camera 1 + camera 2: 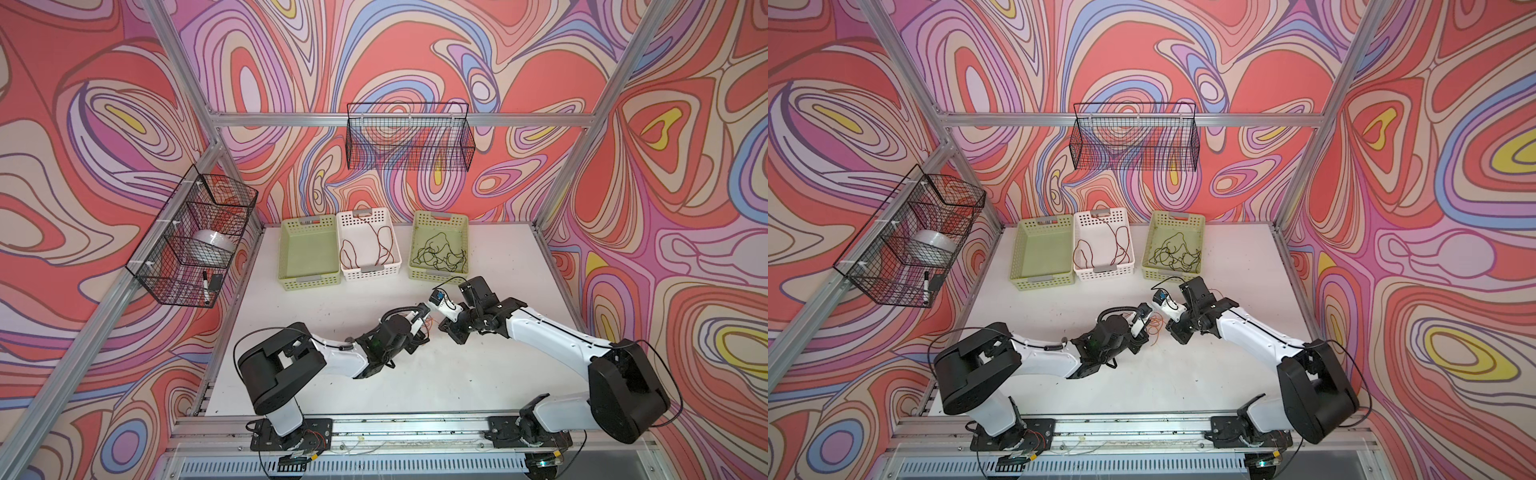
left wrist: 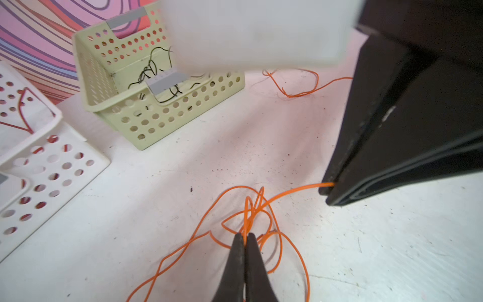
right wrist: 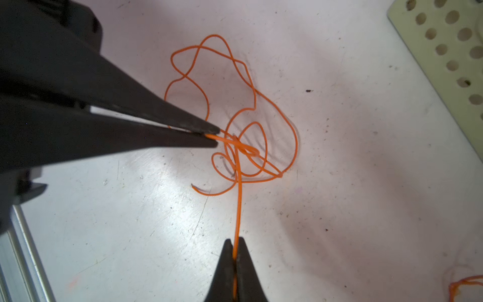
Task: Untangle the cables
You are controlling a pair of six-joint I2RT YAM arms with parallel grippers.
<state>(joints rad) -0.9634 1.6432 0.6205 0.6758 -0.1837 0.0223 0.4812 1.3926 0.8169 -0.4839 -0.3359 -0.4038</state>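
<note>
Both arms reach from their bases on the near rail toward the middle of the white tabletop (image 1: 291, 365). Their elbows are bent and their wrists pitched down. The left forearm runs to the right and away, and the right forearm runs to the left. The two grippers meet almost tip to tip, just nearer than the right-hand pale green perforated plastic basket (image 1: 436, 276).

The thin bright orange cable (image 3: 238, 209) lies on the tabletop between them in a loose knot of overlapping loops. The left gripper (image 2: 243, 236) has its jaws pressed together on strands at the edge of that knot. The right gripper (image 3: 235, 241) pinches a single strand that runs straight from the knot into its closed jaws. Another stretch of the same cord curls on the table beyond the right gripper, on the far side.

In both top views the wrists cover the fingertips and the cord is barely a few orange threads, so how tightly the loops bind probably cannot be judged there.

The thin dark reddish-brown cable (image 1: 377, 243) lies looped in the white perforated plastic basket (image 1: 370, 274) at the far edge. The thin black cable (image 1: 440, 253) sits bunched in the green basket to its right.
</note>
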